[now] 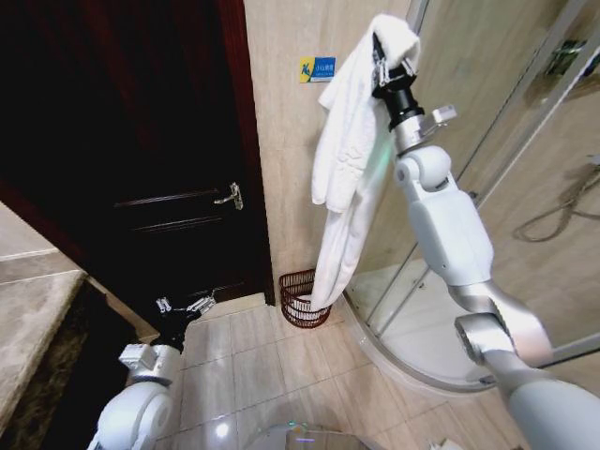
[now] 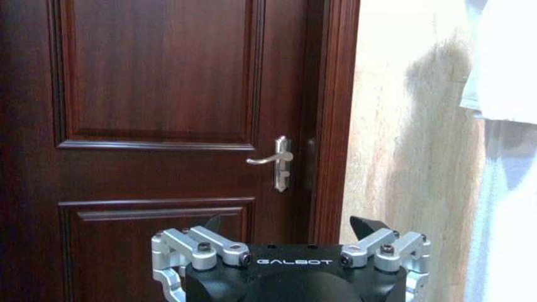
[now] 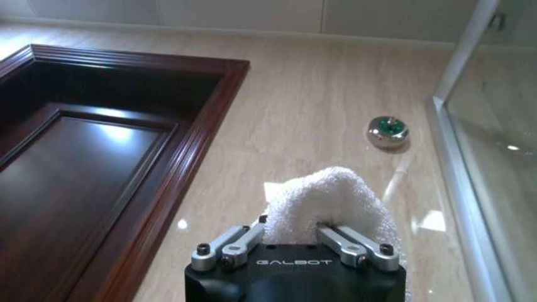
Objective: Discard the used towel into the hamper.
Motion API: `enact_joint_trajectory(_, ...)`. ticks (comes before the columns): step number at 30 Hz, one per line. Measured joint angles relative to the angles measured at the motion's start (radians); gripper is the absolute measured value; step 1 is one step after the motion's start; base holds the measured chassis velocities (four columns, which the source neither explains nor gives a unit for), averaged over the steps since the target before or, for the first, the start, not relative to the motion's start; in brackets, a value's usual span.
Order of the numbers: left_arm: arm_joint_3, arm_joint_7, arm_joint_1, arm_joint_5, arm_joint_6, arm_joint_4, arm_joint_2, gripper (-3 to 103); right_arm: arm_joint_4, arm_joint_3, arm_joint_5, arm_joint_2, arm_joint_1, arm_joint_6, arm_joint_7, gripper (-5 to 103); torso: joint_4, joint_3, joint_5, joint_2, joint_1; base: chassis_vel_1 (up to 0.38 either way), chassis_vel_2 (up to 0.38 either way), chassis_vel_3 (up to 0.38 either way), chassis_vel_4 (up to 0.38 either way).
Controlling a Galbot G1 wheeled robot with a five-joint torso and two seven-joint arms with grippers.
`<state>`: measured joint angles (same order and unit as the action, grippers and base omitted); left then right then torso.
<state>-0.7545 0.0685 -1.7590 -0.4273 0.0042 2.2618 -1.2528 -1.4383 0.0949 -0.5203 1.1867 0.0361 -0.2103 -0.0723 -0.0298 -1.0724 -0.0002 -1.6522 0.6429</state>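
A long white towel (image 1: 345, 169) hangs from my right gripper (image 1: 386, 58), which is raised high against the beige wall and shut on the towel's top fold (image 3: 329, 202). The towel's lower end dangles just above the hamper (image 1: 298, 298), a small reddish-brown wicker basket on the floor beside the door frame. My left gripper (image 1: 187, 307) is held low at the left, open and holding nothing, facing the dark wooden door (image 2: 160, 126). The towel's edge (image 2: 503, 69) also shows in the left wrist view.
The dark door with a silver lever handle (image 1: 231, 195) stands left of the hamper. A curved glass shower enclosure (image 1: 497, 141) rises at the right, its raised base (image 1: 412, 347) close to the hamper. Tiled floor (image 1: 253, 366) lies in front. A blue sign (image 1: 317, 69) is on the wall.
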Motion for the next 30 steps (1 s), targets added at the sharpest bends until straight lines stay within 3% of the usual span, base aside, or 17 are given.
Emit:
enact_joint_trajectory(11,0.0,0.0,0.0,0.0,0.0,0.0,0.0,100,0.022,-0.016,-0.001,0.042,0.006,-0.023,-0.008,10,0.0,0.0,0.0,0.0,0.0,0.0,0.0,0.0,0.0)
enact_joint_trajectory(30,0.0,0.0,0.0,0.0,0.0,0.0,0.0,100,-0.015,-0.015,-0.001,0.066,0.026,-0.003,-0.002,10,0.0,0.0,-0.0001,0.0,0.0,-0.021,0.023,0.026,-0.023)
